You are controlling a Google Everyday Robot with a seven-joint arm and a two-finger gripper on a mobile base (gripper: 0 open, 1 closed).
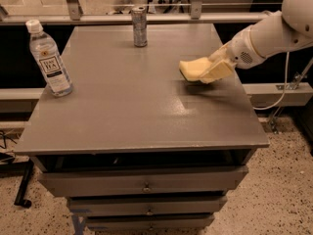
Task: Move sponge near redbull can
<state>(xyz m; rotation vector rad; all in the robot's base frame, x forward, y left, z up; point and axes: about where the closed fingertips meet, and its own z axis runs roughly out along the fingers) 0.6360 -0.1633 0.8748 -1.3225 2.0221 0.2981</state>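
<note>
The pale yellow sponge (191,68) is at the right side of the grey table (127,111), raised slightly above the top with a shadow under it. My gripper (209,72) comes in from the right on the white arm and is shut on the sponge's right end. The redbull can (140,26), slim and silver-grey, stands upright near the table's back edge at the middle, well behind and left of the sponge.
A clear plastic water bottle (49,58) with a white cap stands at the table's left edge. A metal rail (98,18) runs behind the table. Drawers (146,185) sit below the top. A white cable (281,89) hangs at the right.
</note>
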